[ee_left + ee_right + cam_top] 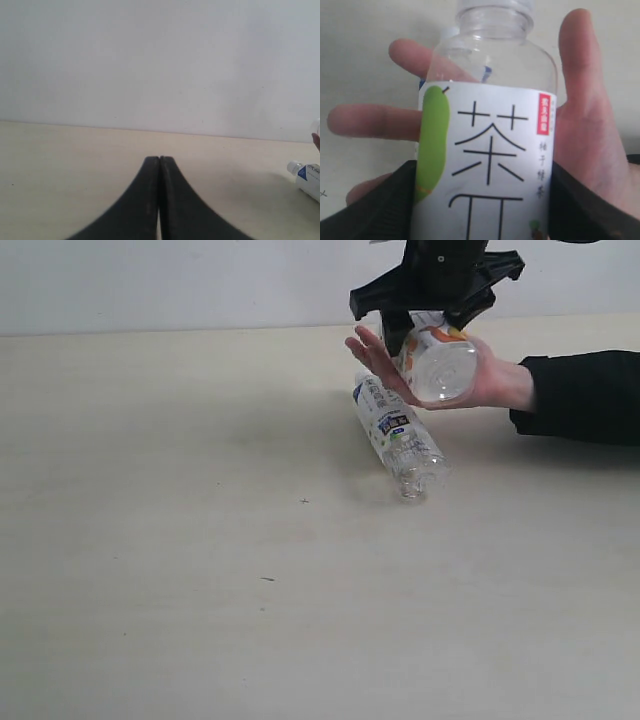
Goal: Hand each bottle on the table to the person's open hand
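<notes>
Toward the far right of the worktop (150,540), 1 tea bottle (437,362) sits in the right pincer (430,325), over the person's open hand (495,385). Just before the hand, a 2nd bottle (398,435) lies sideways on the worktop.

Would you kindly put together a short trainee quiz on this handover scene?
1. True or false: the left pincer is shut and empty.
2. The held bottle in the right pincer has a label that is: A) red-pink, B) lime-green and white, C) plain blue.
3. Fill in: the blue-white bottle on the table is ___ (upright / lying on its side).
Key: 1 true; 2 B; 3 lying on its side.
</notes>
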